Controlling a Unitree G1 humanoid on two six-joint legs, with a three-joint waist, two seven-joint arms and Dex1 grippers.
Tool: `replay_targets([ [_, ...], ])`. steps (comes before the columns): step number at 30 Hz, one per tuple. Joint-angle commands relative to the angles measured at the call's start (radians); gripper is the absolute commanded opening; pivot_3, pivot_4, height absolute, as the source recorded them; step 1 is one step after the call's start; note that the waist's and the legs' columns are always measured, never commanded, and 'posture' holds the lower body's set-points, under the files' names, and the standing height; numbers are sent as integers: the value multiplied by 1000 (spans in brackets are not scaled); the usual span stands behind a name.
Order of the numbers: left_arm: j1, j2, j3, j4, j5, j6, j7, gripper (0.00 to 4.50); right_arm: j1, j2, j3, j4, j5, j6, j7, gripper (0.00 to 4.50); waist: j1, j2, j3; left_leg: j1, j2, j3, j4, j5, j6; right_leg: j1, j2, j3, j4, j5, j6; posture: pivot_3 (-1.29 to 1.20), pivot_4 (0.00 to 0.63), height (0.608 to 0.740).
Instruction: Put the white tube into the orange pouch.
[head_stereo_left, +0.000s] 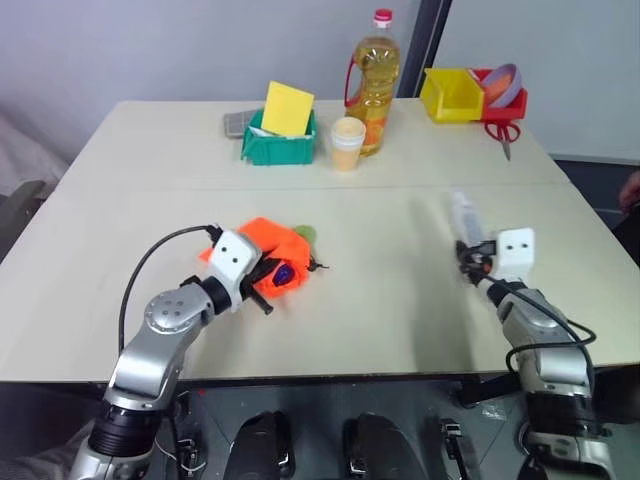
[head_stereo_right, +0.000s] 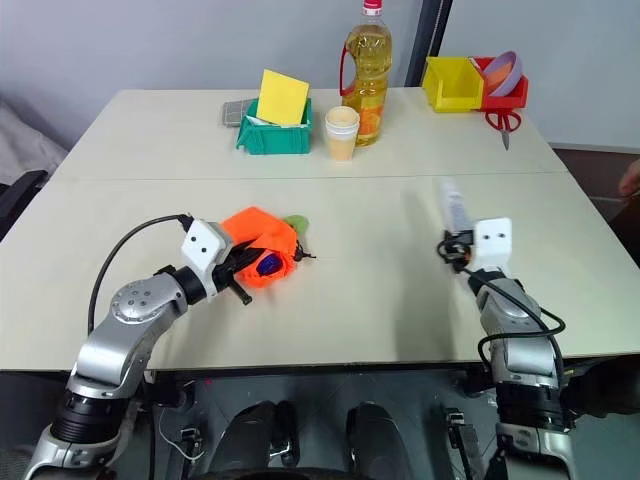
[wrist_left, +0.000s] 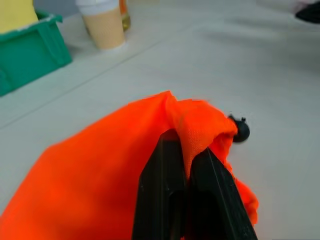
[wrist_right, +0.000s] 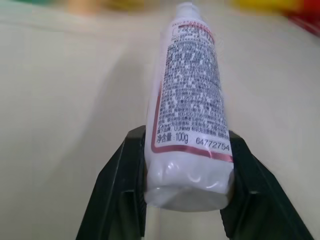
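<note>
Two grippers are seen over one pale table (head_stereo_left: 400, 300). The L gripper (wrist_left: 186, 165) is clamped fully shut on a fold of the one orange pouch (head_stereo_left: 275, 250), pinched between its two black fingers (wrist_left: 162, 195); the pouch is held near the table's front-left, w/ a dark opening facing right. One green disc (head_stereo_left: 304, 234) lies just behind the pouch, and a small black cord bead (wrist_left: 241, 131) is seen beside the fabric.

The R gripper (wrist_right: 187, 170) is closed partway on the one white tube (wrist_right: 192, 110): the tube's round base sits between the two fingers, one pad on each side, and the cap end points away from the wrist. In the head view the tube (head_stereo_left: 466, 218) is held above the table's right half, well apart from the pouch.

At the back of the table are counted: 1 green bin (head_stereo_left: 280, 142) w/ 1 yellow card (head_stereo_left: 288, 108) standing in it, 1 paper cup (head_stereo_left: 348, 142) just beside 1 oil bottle (head_stereo_left: 374, 80), 1 yellow bin (head_stereo_left: 452, 95) touching 1 red bin (head_stereo_left: 508, 103) that holds a purple bowl (head_stereo_left: 504, 83), and 1 pair of red scissors (head_stereo_left: 504, 134) in front of the red bin. A grey flat item by the green bin cannot be identified.
</note>
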Motion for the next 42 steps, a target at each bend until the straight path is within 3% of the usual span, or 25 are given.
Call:
replay_targets([
  [1,-17,2,35,-7,-24,-5,-1,0,15,-46,112,-206,92,72,162,1242,2,0,0,0,0,-1,0,0,0,0,0,0,0,0,0,0,150,740],
  [8,-12,1,50,-13,-39,-4,5,0,-14,-86,255,-263,73,170,234,1242,7,-1,0,-1,-2,-1,2,-4,8,1,-3,-1,-1,-1,-2,0,150,740],
  [15,-1,3,56,-11,-41,-13,5,0,-54,-75,318,-235,39,186,250,1242,5,-1,0,-1,-2,-1,2,-4,8,1,-3,-1,-2,0,-1,0,150,740],
  [30,25,26,-30,-112,-58,14,-54,0,-251,90,448,-51,-112,184,178,1242,1,-1,0,-1,-2,0,1,-4,8,0,-3,-1,-1,0,-1,0,150,740],
  [42,48,41,-47,-192,-99,88,-68,0,-391,265,449,140,-183,209,76,1242,-1,-1,0,-1,-1,0,1,0,2,-1,-3,-1,-1,0,-1,0,150,740],
])
